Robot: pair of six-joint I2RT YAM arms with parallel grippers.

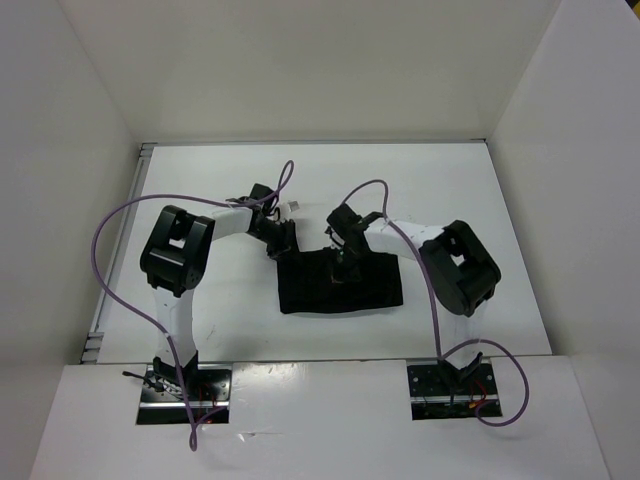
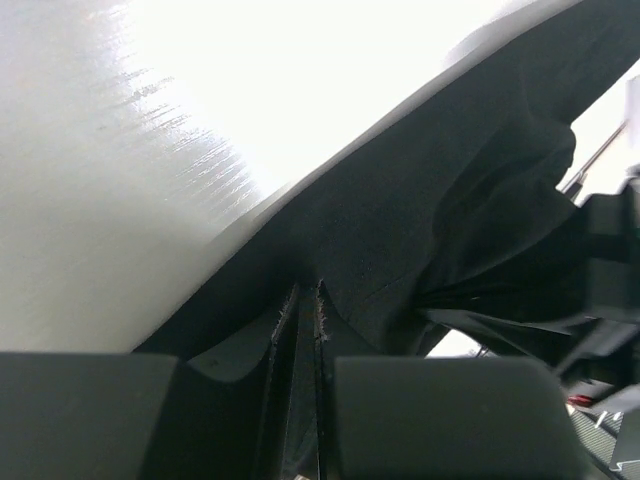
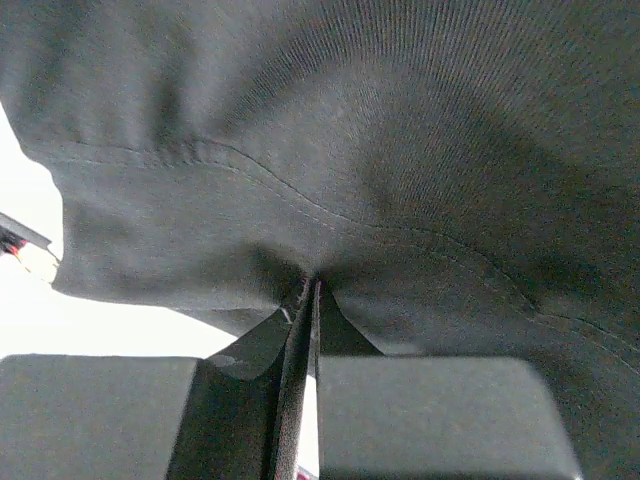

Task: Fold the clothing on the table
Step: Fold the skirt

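The clothing is a black garment lying near the middle of the white table, its far edge lifted. My left gripper is at the garment's far left corner. In the left wrist view the gripper is shut on a fold of the black cloth. My right gripper is over the far edge near the middle. In the right wrist view it is also shut on the fabric, just below a stitched hem. The cloth fills most of that view.
White walls enclose the table at the back and on both sides. Purple cables loop from each arm. A metal rail runs along the table's left edge. Part of the right arm shows close to my left gripper.
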